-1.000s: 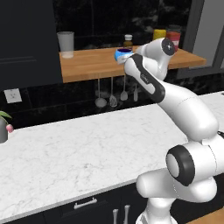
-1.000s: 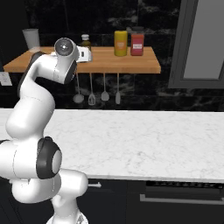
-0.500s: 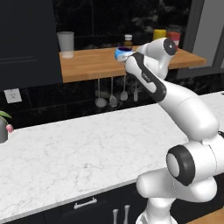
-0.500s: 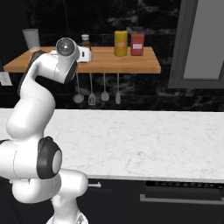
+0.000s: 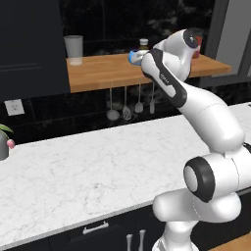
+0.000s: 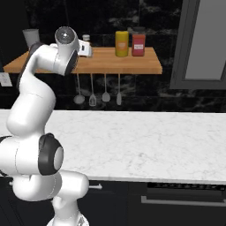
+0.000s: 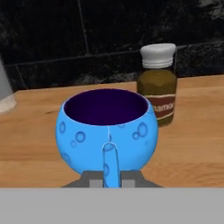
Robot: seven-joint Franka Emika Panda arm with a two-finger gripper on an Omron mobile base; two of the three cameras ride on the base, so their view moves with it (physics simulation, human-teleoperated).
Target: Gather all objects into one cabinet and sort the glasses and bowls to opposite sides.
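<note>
Reaching over the wooden shelf (image 5: 98, 73), my pincer (image 7: 109, 173) sits right against the blue bowl (image 7: 107, 131), which is lifted just off the boards directly ahead of it; the tips are clamped on it. A brown spice jar (image 7: 158, 83) stands just beyond the bowl to one side, and the frosted tumbler (image 5: 74, 49) stands well off along the shelf.

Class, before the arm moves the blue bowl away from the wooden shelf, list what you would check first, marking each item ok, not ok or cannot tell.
1. Blue bowl upright just above the wooden shelf: ok.
2. Bowl centred before the gripper: ok in the hand view.
3. Fingers closed on the bowl: ok, it is lifted with the gripper.
4. Brown spice jar clear of the bowl: ok, it stands apart behind it.
5. Frosted tumbler out of the way: ok, far along the shelf.
6. Cabinet door open for the drop: cannot tell.
</note>
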